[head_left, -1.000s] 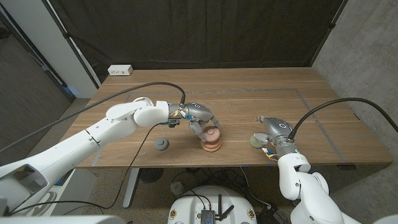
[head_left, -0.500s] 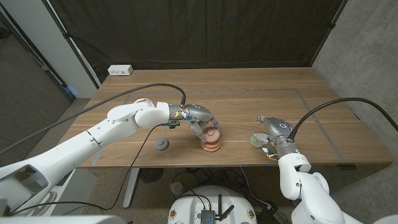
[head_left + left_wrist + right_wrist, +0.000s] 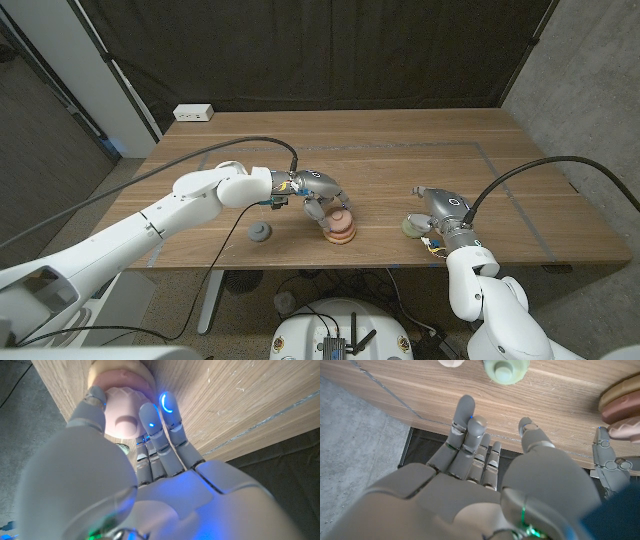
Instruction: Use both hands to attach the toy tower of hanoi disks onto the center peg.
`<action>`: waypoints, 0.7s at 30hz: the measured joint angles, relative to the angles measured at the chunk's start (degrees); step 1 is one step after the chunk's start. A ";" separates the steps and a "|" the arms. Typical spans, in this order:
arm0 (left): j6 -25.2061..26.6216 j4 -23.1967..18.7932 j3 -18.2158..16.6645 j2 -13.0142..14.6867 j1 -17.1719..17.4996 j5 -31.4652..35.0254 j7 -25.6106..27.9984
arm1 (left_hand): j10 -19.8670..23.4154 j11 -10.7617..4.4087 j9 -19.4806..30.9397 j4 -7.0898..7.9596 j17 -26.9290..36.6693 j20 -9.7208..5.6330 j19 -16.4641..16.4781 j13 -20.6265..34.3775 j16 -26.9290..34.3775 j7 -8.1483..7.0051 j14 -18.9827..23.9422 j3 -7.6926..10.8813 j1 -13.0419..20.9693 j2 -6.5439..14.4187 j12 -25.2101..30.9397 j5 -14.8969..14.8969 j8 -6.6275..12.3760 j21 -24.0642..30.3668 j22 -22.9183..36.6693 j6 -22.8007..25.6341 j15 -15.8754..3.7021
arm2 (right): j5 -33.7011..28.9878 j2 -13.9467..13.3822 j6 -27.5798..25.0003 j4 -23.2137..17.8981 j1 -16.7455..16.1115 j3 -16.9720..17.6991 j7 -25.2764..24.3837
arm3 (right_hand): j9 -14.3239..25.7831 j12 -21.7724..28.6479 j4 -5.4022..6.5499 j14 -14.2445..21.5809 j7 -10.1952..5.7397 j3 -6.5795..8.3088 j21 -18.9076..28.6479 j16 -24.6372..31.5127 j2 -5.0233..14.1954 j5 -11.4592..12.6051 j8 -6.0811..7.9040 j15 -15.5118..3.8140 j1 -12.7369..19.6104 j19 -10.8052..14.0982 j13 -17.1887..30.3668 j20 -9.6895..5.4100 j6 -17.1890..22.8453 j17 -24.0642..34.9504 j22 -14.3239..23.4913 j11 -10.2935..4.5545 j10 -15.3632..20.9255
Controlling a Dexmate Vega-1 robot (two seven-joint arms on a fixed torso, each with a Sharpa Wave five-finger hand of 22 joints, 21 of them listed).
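Observation:
A stack of disks (image 3: 340,236) stands near the table's front edge, with a pink disk (image 3: 340,217) on top. My left hand (image 3: 318,197) reaches over it from the left. In the left wrist view the thumb and fingers (image 3: 167,405) sit on either side of the pink disk (image 3: 125,407) and hold it. A green disk (image 3: 411,226) lies on the table just left of my right hand (image 3: 441,212). In the right wrist view that hand's fingers (image 3: 465,425) are spread and hold nothing, short of the green disk (image 3: 506,369). A grey disk (image 3: 260,232) lies left of the stack.
A white power strip (image 3: 193,112) sits at the table's far left corner. Black cables run across the table (image 3: 400,160) to both arms. A pale piece (image 3: 451,362) shows beside the green disk in the right wrist view. The table's front edge is close to the stack.
My left hand has shifted slightly at the stack and the pink disk sits a touch lower. My right hand has not moved.

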 measured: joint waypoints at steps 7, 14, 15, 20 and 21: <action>-0.46 0.51 0.41 -0.33 -0.18 -0.33 0.01 | 0.16 -0.16 0.00 0.00 0.00 0.00 0.00 0.01 0.00 0.06 0.00 0.00 0.07 -0.07 -0.16 -0.01 -0.02 0.00 -0.08 0.13 0.00 | 0.26 -0.09 -0.14 0.00 0.17 -0.17 -0.07 | 0.00 0.03 0.00 0.00 0.00 0.00 0.00 0.00 0.00 -0.01 0.00 0.00 0.00 0.00 0.00 0.00 0.00 0.03 0.00 0.00 0.00; -0.50 0.78 0.78 -0.60 -0.34 -0.37 -0.17 | 0.16 -0.16 0.00 0.00 -0.28 0.00 0.00 0.01 -0.23 -0.01 0.00 0.00 0.06 -0.05 -0.11 -0.03 -0.08 0.00 -0.08 0.20 0.00 | 0.78 -0.31 -0.27 -0.14 0.08 -0.18 -0.62 | -0.01 0.03 0.00 0.00 0.00 0.00 0.00 -0.02 0.00 -0.01 -0.31 0.00 0.00 0.00 0.00 0.00 0.00 -0.09 0.00 0.00 0.00; -0.45 0.80 0.80 -0.62 -0.35 -0.37 -0.17 | 0.16 -0.16 0.00 0.00 -0.28 0.00 0.00 0.02 -0.23 -0.02 0.00 0.00 0.05 -0.05 -0.11 -0.04 -0.21 0.00 -0.08 0.20 0.00 | 0.78 -0.33 -0.27 -0.15 0.07 -0.18 -0.62 | -0.01 0.03 0.00 0.00 0.00 0.00 0.00 -0.22 0.00 -0.01 -0.31 0.00 0.00 0.00 0.00 0.00 0.00 -0.11 0.00 0.00 0.00; -0.10 0.80 0.81 -0.61 -0.35 -0.27 -0.17 | 0.08 -0.24 0.06 0.00 -0.26 0.00 0.00 1.72 -0.23 -0.06 0.00 0.00 0.05 -0.05 -0.16 -0.08 -0.29 0.00 -0.08 0.25 0.00 | 1.23 -0.60 -0.49 -0.35 -0.08 -0.14 -1.07 | -0.01 0.03 0.00 0.00 0.00 0.00 0.00 -0.22 0.00 -0.01 -0.31 0.00 0.00 0.00 0.00 0.00 -0.01 -0.11 0.00 0.00 0.00; 0.02 0.80 0.81 -0.59 -0.35 -0.23 -0.16 | 0.08 -0.24 0.06 0.00 -0.28 0.00 0.00 1.73 -0.23 -0.07 0.00 0.00 0.05 -0.05 -0.17 -0.08 -0.30 0.00 -0.07 0.25 0.00 | 1.33 -0.67 -0.53 -0.39 -0.10 -0.14 -1.17 | -0.01 0.03 0.00 0.00 0.00 0.00 0.00 -0.22 0.01 -0.01 -0.31 0.00 0.00 0.00 0.00 0.00 -0.01 -0.11 0.00 0.00 0.00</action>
